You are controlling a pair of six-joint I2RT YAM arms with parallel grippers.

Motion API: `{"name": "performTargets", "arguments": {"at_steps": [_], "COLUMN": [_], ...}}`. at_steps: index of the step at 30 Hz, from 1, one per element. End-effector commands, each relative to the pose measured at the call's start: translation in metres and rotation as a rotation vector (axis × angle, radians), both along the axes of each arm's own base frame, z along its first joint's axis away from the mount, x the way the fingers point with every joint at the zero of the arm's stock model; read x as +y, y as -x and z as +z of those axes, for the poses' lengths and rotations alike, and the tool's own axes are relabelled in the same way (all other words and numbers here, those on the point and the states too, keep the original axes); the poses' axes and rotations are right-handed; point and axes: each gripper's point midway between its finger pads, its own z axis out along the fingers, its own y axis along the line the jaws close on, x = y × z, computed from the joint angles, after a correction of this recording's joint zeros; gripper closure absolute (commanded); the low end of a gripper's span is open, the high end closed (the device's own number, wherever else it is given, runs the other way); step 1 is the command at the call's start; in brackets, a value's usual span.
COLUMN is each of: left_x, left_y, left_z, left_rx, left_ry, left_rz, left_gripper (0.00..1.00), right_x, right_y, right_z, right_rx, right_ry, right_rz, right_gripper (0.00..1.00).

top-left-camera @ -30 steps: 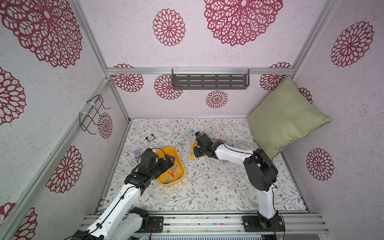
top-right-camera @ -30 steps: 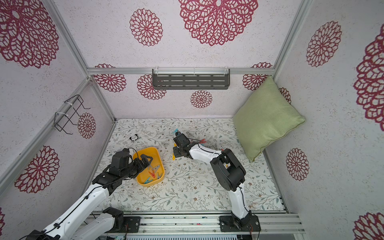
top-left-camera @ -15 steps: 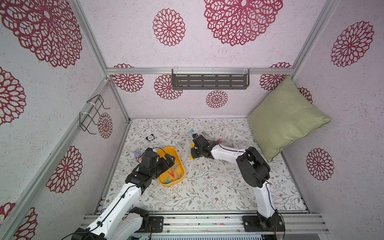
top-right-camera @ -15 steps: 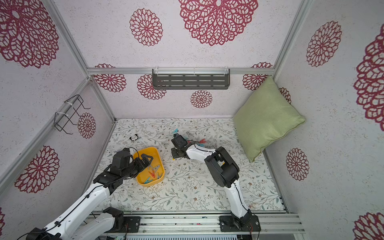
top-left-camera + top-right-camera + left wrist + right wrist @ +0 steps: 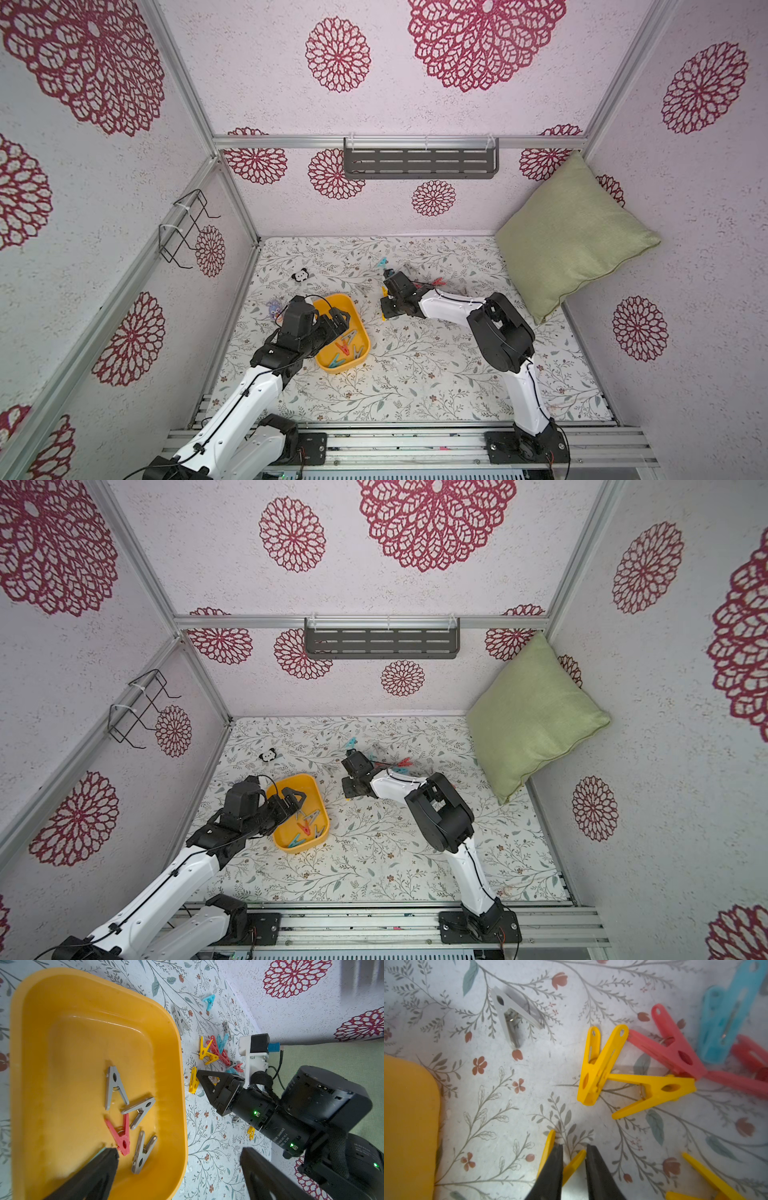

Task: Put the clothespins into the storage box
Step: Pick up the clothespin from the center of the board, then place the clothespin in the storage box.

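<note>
Right gripper (image 5: 574, 1146): your jaws stand narrow astride one leg of a smooth yellow plastic V-shaped clothespin (image 5: 575, 1162), near storage box (image 5: 409, 1126); clamp uncertain.

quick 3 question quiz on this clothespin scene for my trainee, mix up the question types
1. True or false: the storage box is empty.
2. Multiple choice: the clothespin with one leg between the fingers of the right gripper is A) red B) yellow C) teal-blue.
3. Short answer: which gripper hangs open above the storage box?
Key: 1 false; 2 B; 3 the left gripper.
</note>
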Motion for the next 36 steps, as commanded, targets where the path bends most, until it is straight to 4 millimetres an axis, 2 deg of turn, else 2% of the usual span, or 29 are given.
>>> {"name": "performTargets", "arguments": {"at_steps": [1, 10, 16, 24, 28, 33, 36], "left_x": [-0.001, 0.004, 0.013, 0.042, 0.056, 0.07, 0.076], "left_y": [0.0, 0.002, 0.009, 0.023, 0.031, 0.042, 0.049], "left_z": [0.006, 0.005, 0.008, 0.018, 0.021, 0.018, 0.014], "left_rx": [-0.031, -0.039, -0.046, -0.064, -0.068, -0.056, -0.046], "left_ry": [0.002, -0.021, -0.049, -0.049, -0.04, -0.041, -0.038], "left_rz": [-0.001, 0.011, 0.03, 0.096, 0.132, 0.174, 0.195], "left_gripper": [0.0, 0.0, 0.01, 0.02, 0.03, 0.02, 0.03], "right_x": [0.002, 0.005, 0.02, 0.076, 0.108, 0.143, 0.161], "right_y": [-0.003, 0.002, 0.009, 0.036, 0.055, 0.074, 0.083], "right_z": [0.007, 0.034, 0.059, 0.1, 0.111, 0.106, 0.09], "right_rx": [-0.004, -0.035, -0.058, -0.104, -0.117, -0.099, -0.075], "right_ry": [-0.023, -0.066, -0.091, -0.115, -0.122, -0.133, -0.124], "right_rz": [-0.005, 0.011, 0.054, 0.193, 0.266, 0.338, 0.373], "right_gripper": [0.81, 0.92, 0.95, 0.97, 0.97, 0.96, 0.97]}}
